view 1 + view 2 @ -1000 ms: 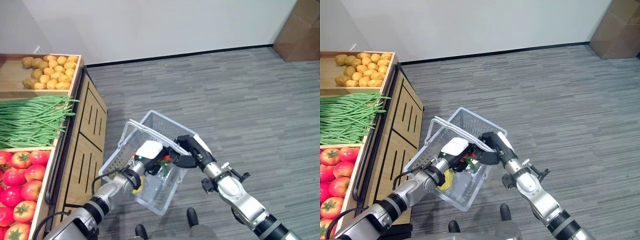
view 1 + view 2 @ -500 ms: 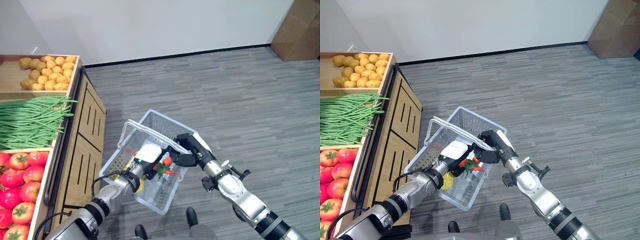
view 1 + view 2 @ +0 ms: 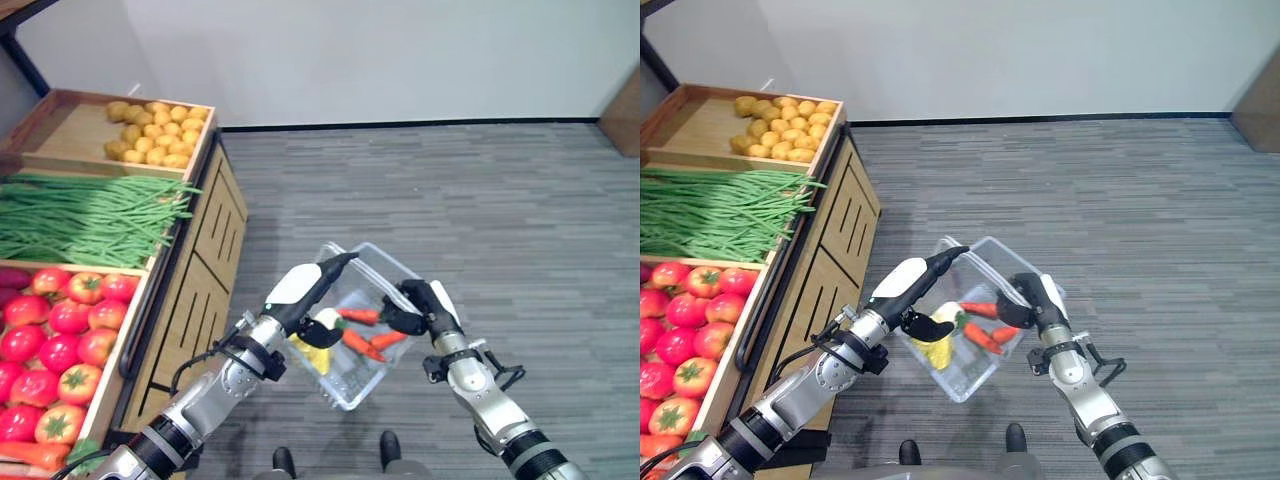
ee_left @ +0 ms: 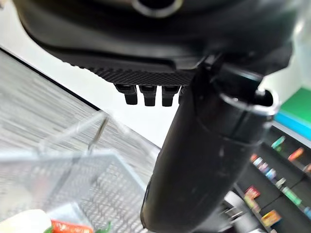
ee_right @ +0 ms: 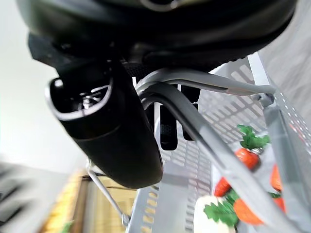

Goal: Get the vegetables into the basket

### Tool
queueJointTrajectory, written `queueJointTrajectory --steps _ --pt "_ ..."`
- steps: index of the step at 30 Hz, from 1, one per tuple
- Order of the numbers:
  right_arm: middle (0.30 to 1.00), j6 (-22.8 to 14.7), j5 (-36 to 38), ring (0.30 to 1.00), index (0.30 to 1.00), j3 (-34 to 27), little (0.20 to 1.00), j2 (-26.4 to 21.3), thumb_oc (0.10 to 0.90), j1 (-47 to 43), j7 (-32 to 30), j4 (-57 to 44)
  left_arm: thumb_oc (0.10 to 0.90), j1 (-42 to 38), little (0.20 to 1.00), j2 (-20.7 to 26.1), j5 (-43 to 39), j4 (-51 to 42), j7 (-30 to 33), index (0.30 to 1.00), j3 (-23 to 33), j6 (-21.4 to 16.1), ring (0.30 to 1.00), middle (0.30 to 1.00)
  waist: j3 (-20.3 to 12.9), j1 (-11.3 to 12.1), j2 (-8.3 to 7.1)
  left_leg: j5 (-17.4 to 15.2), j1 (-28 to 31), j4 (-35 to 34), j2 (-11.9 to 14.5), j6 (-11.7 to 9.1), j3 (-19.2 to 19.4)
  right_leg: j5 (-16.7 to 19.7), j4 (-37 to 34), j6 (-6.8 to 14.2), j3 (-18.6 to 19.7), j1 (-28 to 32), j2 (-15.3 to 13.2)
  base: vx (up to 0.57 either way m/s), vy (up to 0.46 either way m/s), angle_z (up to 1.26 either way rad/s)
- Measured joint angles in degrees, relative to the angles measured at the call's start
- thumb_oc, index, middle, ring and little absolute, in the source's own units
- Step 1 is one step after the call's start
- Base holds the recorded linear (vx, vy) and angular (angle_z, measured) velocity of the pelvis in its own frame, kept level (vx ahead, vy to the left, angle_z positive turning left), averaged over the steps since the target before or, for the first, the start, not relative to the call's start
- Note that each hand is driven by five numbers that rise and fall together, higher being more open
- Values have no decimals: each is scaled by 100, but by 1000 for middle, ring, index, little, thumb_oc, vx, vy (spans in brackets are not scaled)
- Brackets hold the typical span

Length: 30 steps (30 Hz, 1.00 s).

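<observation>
1. Fingers of the right hand (image 3: 418, 305) curl round the handles (image 5: 194, 92) of the basket (image 3: 1025, 285), with the thumb on one side of the two wire bars and the fingers on the other (the right wrist view shows this best).
2. Basket hangs from that hand above the grey floor (image 3: 520, 200), just beside the wooden produce stand (image 3: 195, 270).
3. Inside it lie orange carrots (image 3: 362, 342) with green tops, a yellow vegetable (image 3: 937, 351) and a pale white one (image 5: 214, 213), all on the basket's bottom.
4. Left hand (image 3: 912, 290) is held over the basket's near-left rim, fingers stretched out straight and pointing across it, the thumb hanging below them over the yellow vegetable; it holds nothing.
5. On the stand, further out to the left, a crate of potatoes (image 3: 155, 130) sits at the far end, green beans (image 3: 90, 215) are spread in the middle, and red tomatoes (image 3: 60, 325) fill the next bin, with carrots nearer still.
6. A white wall (image 3: 400, 50) stands beyond the floor.
</observation>
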Motion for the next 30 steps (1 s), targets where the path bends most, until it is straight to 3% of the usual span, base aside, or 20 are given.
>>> queueJointTrajectory --steps 2,6,8,11,12,14,17,21,22,24,28,29,30 --pt "300 76 -322 300 300 -95 300 104 400 -7 -54 709 900 566 1000 120 -510 -58 -104 1000 131 -39 1000 1000 -4 16 9 6 -12 0 -5 5 -104 -25 -2 -8 -106 51 -9 0 -22 21" --pt "300 243 -364 300 300 -344 300 90 400 116 -254 998 900 1141 1000 215 -1090 156 -201 1000 209 -20 1000 1000 -14 95 22 18 -13 -1 -6 11 -144 -37 -27 -3 -150 79 -15 1 -24 9" --pt "300 125 -367 300 300 -665 300 157 400 123 -263 1481 900 1572 1000 -69 -1563 638 -361 1000 558 -28 1000 1000 -66 117 79 20 -28 -1 -3 8 -197 -51 -29 -4 -198 90 -13 5 -28 13" --pt "300 128 -398 300 300 -896 300 144 400 97 -300 2170 900 1924 1000 -64 -1609 1383 -394 1000 886 45 1000 1000 -94 191 131 36 -82 -1 0 5 -243 -56 -29 -5 -252 74 -8 3 -19 8" --pt "300 134 -441 300 300 -896 300 140 400 72 -327 2428 900 1790 1000 -365 -1535 2341 -353 1000 920 112 1000 1000 -119 196 142 35 -82 0 -6 8 -243 -60 -30 0 -251 72 -17 0 0 0" --pt "300 133 -487 300 300 -896 300 139 400 65 -328 2518 900 1767 1000 -489 -1467 2909 -356 1000 924 209 1000 1000 -119 179 136 37 -106 0 -3 9 -243 -59 -29 -1 -251 49 -13 0 0 0" --pt "300 148 -534 300 300 -895 300 90 400 -145 -332 3040 900 1577 1000 -1073 -1077 4479 -313 1000 1046 328 1000 1000 -139 149 141 36 -113 0 4 11 -243 -65 -30 -2 -247 36 -11 0 0 0" --pt "300 176 -542 300 300 -902 300 29 400 -324 -341 3269 900 1539 1000 -1303 -828 5088 -128 1000 1170 414 1000 1000 -197 151 144 55 -211 0 34 2 -241 -73 -30 -21 -240 -72 24 -1 -6 -2" --pt "300 112 -532 300 300 -892 300 35 400 -449 -341 3500 900 1362 1000 -1504 -793 5713 -43 1000 1322 286 1000 1000 -214 153 157 53 -222 0 36 3 -219 -85 -30 -3 -211 -116 26 -1 -19 -8" --pt "300 135 -527 300 300 -895 300 32 400 -614 -342 3836 900 985 1000 -1819 -820 6406 122 1000 1594 408 1000 1000 -220 153 165 51 -255 0 43 6 -212 -99 -29 19 -203 -135 34 3 -11 -3" --pt "300 153 -526 300 300 -894 300 -18 400 -624 -339 4159 900 852 1000 -1957 -705 6857 308 1000 1944 494 1000 1000 -225 157 176 59 -320 2 105 -4 -174 -66 -29 -65 -173 -230 99 18 -38 -6" --pt "962 153 -526 962 962 -894 962 -46 873 -626 -338 4244 900 853 1000 -1957 -704 6864 314 1000 1950 502 1000 1000 -224 158 182 57 -321 2 113 0 -174 -72 -29 -71 -174 -231 108 13 -48 -2" --pt "1000 156 -526 1000 1000 -894 1000 -64 900 -631 -338 4277 900 851 1000 -1975 -704 6882 320 1000 1992 508 1000 1000 -227 157 188 54 -321 2 116 4 -169 -75 -29 -72 -171 -233 113 10 -42 -2"
